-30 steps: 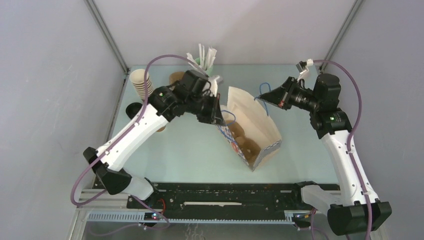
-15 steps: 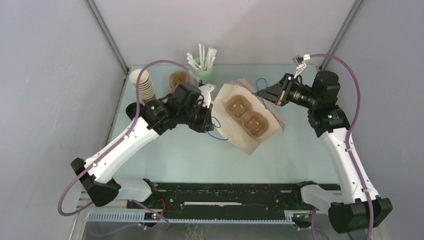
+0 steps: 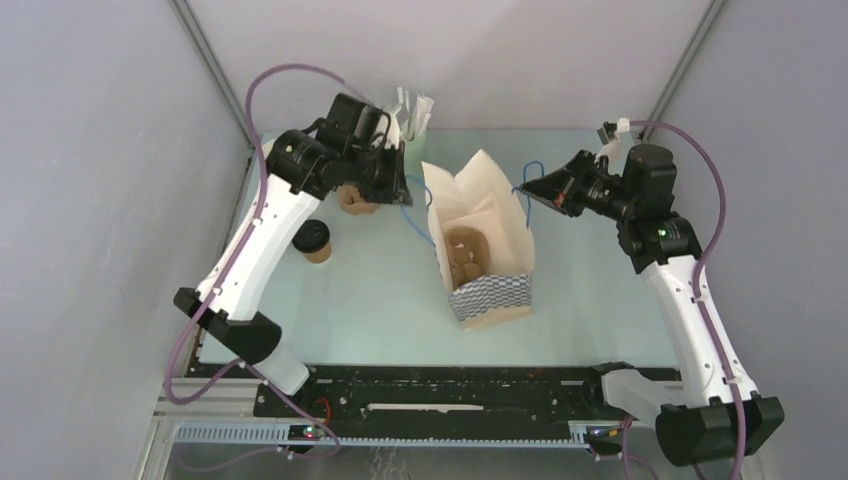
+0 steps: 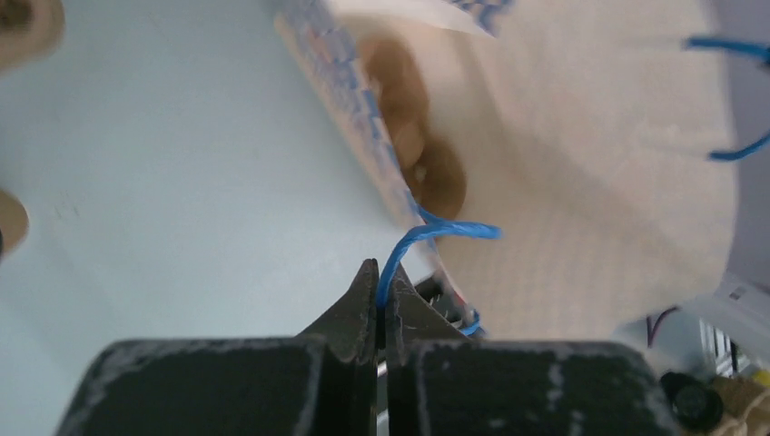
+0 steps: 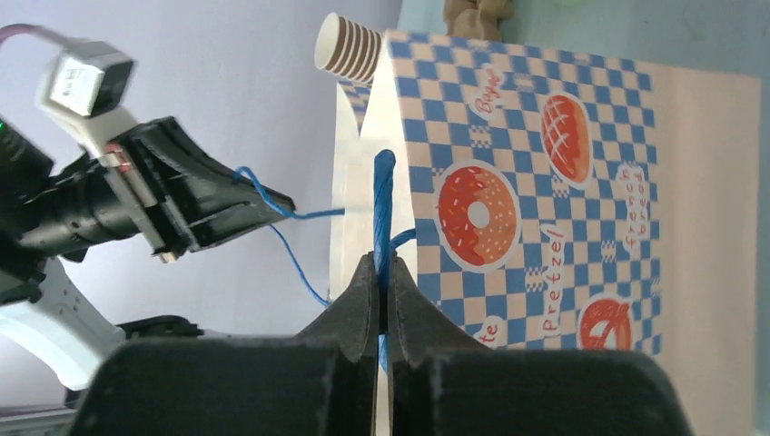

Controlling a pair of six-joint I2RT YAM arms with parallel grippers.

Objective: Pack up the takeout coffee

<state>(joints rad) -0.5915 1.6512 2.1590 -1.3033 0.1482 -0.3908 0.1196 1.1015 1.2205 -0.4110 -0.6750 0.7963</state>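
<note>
Bag handles are what both arms have hold of. The left gripper point(image 4: 380, 274) is clenched on one thin blue handle point(image 4: 427, 233), its fingers pressed together with the cord running up between them. The right gripper point(image 5: 382, 272) is clamped the same way on the other blue handle point(image 5: 384, 195). Between them the paper bag point(image 3: 490, 296) hangs above the pale table point(image 3: 380, 290), its mouth spread open toward the overhead camera.

From the right wrist I see the bag's outer wall, blue check printed with doughnuts and pretzels. Inside it I make out a brown pulp cup carrier point(image 3: 463, 255) lying low in the bag.

I see one takeout coffee point(image 3: 312, 241), black lid on, standing upright on the table. It sits outside the bag, well to the left of it, just beside the left arm's white forearm.

At the back edge a green cup of white sticks point(image 3: 415, 125) stands just behind the left gripper. A stack of lidless cups point(image 5: 350, 45) shows past the bag in the right wrist view.
</note>
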